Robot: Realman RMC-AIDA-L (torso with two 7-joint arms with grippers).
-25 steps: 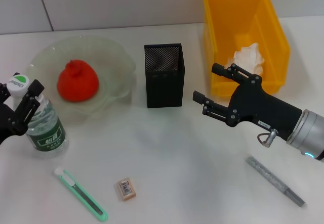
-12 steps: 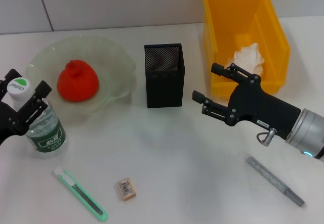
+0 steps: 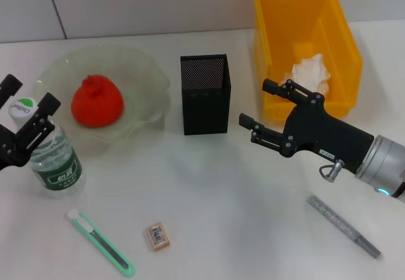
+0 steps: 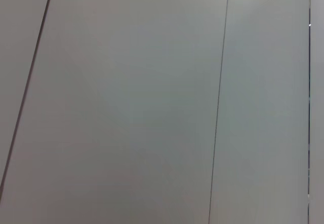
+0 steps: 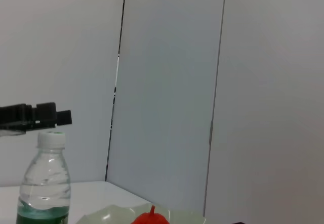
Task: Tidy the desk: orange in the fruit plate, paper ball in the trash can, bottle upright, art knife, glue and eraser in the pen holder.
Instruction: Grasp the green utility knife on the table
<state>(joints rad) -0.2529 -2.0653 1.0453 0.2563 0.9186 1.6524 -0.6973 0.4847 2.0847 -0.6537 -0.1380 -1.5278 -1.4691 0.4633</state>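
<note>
- Step in hand, as judged: the bottle (image 3: 56, 160) stands upright on the desk (image 3: 209, 191) at the near left. The left gripper (image 3: 28, 112) hovers just above cap height with its jaws spread to either side of the white cap and not pinching it, so the bottle step looks done.
- The orange (image 3: 96, 100) lies in the fruit plate (image 3: 149, 81), and the paper ball (image 3: 309, 73) lies in the trash can (image 3: 345, 40). Both of these steps appear complete.
- Remaining items: the art knife (image 3: 101, 243), the eraser (image 3: 157, 236) and the glue (image 3: 343, 225) lie flat on the desk. None is in the pen holder (image 3: 205, 94).
- The right gripper (image 3: 259, 112) is held above the desk between the pen holder and the trash can, jaws spread and holding nothing.
- Next move, as judged: the left gripper must move away from the cap without tipping the bottle. One arm must then descend on a flat item; the glue is nearest the right arm, the knife and eraser nearest the left.
- Appearance: the bottle is clear plastic with a green label and some water inside. The knife is slim and mint-green with a white tip. The glue is a thin grey stick. The eraser is a small tan block with a barcode label. All three lie low, so a grasp must come close to the desk surface.
- The pen holder is a tall black mesh cup with a narrow square mouth; long items need near-vertical entry.
</note>
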